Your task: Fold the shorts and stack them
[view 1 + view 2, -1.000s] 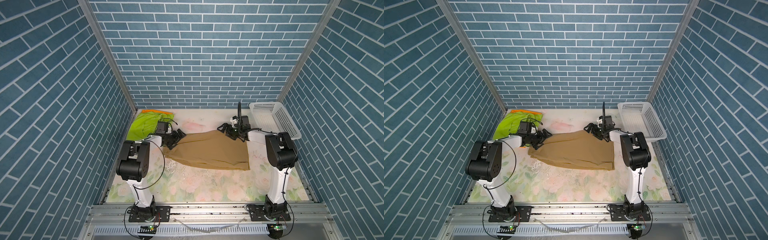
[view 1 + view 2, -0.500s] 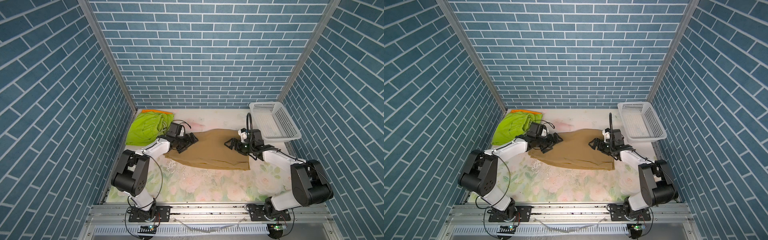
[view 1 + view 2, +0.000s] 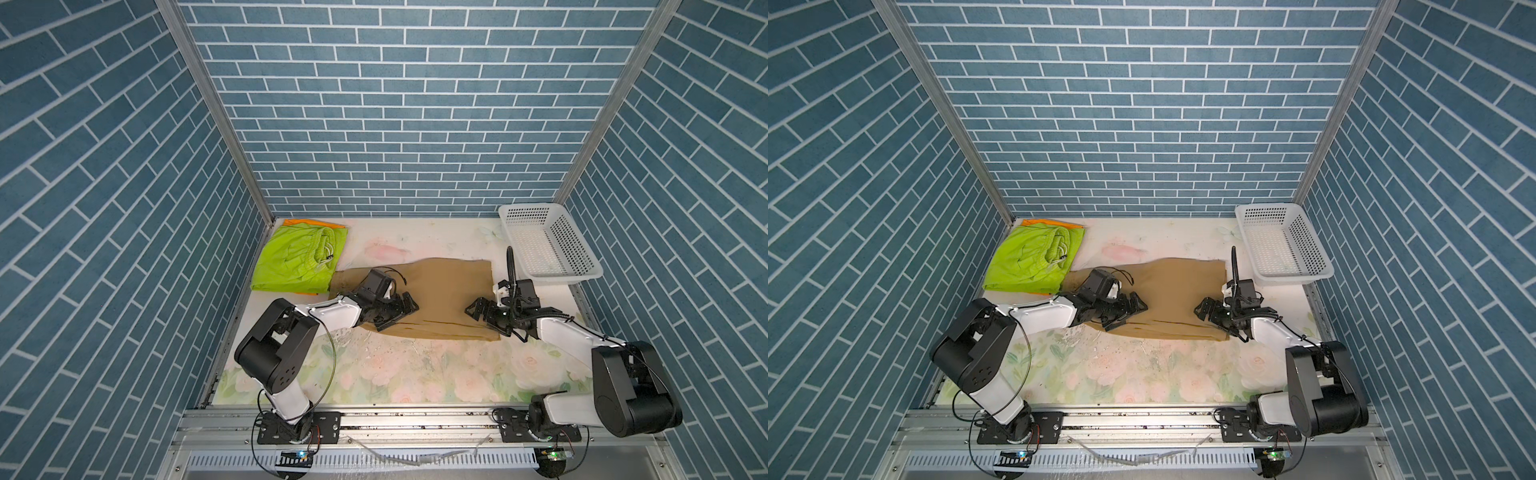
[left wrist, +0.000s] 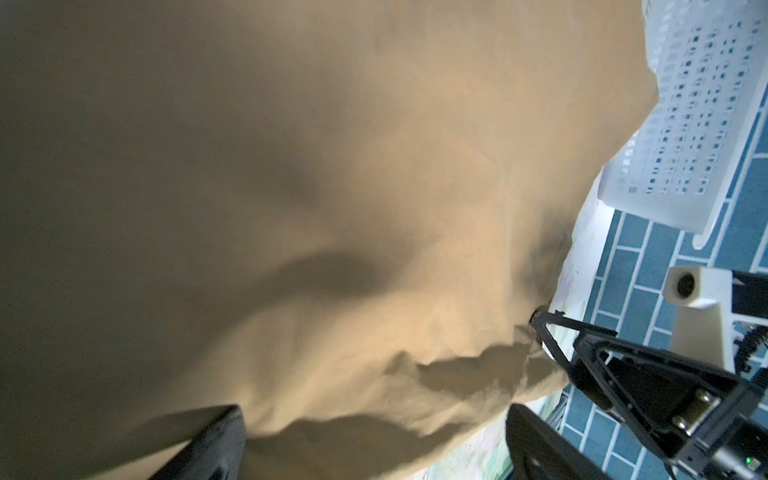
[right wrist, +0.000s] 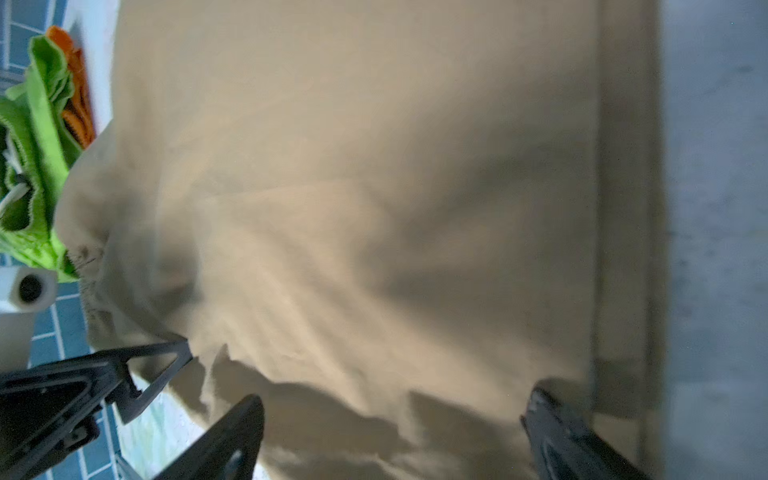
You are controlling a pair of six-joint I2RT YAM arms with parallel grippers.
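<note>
The tan-brown shorts (image 3: pixel 444 286) (image 3: pixel 1177 286) lie flat mid-table and fill both wrist views (image 4: pixel 332 187) (image 5: pixel 374 187). Lime green shorts (image 3: pixel 295 257) (image 3: pixel 1030 257) (image 5: pixel 37 166) lie at the back left on top of the orange shorts (image 3: pixel 316 223) (image 3: pixel 1050 223) (image 5: pixel 77 95), of which only an edge shows. My left gripper (image 3: pixel 409 309) (image 3: pixel 1138 309) (image 4: pixel 374 419) hovers open over the tan pair's left part. Facing it over the right part, my right gripper (image 3: pixel 476 311) (image 3: pixel 1204 311) (image 5: pixel 395 407) is open too. Neither holds cloth.
A white perforated basket (image 3: pixel 528 206) (image 3: pixel 1266 206) (image 4: pixel 685 124) stands at the back right, just beyond the tan shorts' right end. Blue brick walls close in three sides. Floral table cover (image 3: pixel 415 370) stretches along the front.
Both open grippers have moved from the tan shorts' far corners toward the front and to the right over the cloth. The shorts stay lying flat.
</note>
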